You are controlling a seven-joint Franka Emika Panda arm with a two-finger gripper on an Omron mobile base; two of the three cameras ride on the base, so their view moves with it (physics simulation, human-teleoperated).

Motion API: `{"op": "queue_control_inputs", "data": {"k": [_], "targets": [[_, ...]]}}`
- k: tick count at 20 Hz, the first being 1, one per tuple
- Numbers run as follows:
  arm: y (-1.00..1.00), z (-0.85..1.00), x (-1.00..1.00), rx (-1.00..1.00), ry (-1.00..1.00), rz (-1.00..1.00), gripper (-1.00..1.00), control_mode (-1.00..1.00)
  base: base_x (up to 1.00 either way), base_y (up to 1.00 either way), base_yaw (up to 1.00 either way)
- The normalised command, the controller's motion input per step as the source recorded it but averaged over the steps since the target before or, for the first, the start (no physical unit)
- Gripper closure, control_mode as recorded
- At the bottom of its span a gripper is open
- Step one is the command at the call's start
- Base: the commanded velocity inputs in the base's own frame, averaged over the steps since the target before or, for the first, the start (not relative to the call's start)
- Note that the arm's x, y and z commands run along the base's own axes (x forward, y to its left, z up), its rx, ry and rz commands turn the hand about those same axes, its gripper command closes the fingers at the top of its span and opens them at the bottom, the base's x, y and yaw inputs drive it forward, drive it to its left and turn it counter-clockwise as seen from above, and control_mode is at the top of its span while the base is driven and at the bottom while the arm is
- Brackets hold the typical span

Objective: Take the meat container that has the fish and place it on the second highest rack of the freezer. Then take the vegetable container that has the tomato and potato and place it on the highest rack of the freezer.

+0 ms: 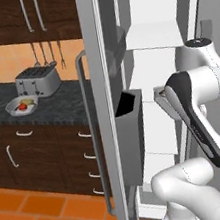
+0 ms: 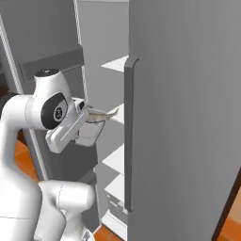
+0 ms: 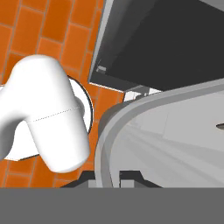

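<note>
My gripper (image 3: 107, 178) is shut on the rim of the grey meat container (image 3: 144, 131), one fingertip on each side of its wall. In the right base view the gripper (image 2: 84, 112) holds this meat container (image 2: 90, 132) in the air just in front of the open freezer, level with a middle rack (image 2: 118, 115). The fish (image 2: 102, 114) lies in it, its tail pointing at the racks. The highest rack (image 2: 116, 64) is above. On the counter far to the left stands the vegetable container (image 1: 16, 111) with the tomato (image 1: 23, 106) and the potato.
The open freezer door (image 1: 103, 108) with its bins (image 1: 132, 133) stands left of the arm. A closed grey door (image 2: 188, 117) with a long handle (image 2: 128, 132) is on the right. A toaster (image 1: 37, 81) sits behind the vegetable container. Orange tile floor (image 3: 48, 30) lies below.
</note>
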Motion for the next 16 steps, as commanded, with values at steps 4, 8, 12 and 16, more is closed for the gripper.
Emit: {"op": "queue_control_inputs", "data": {"k": [4, 8, 12, 16], "targets": [[0.0, 0.0, 0.0, 0.0, 0.0, 0.0, 1.0, 1.0, 0.42, 0.21, 0.0], [0.0, 0.0, 0.0, 0.0, 0.0, 0.0, 1.0, 1.0, 0.49, 0.36, 0.0], [0.0, 0.0, 0.0, 0.0, 0.0, 0.0, 1.0, 1.0, 0.53, 0.33, 0.0], [0.0, 0.0, 0.0, 0.0, 0.0, 0.0, 1.0, 1.0, 0.38, 0.21, 0.0]]}}
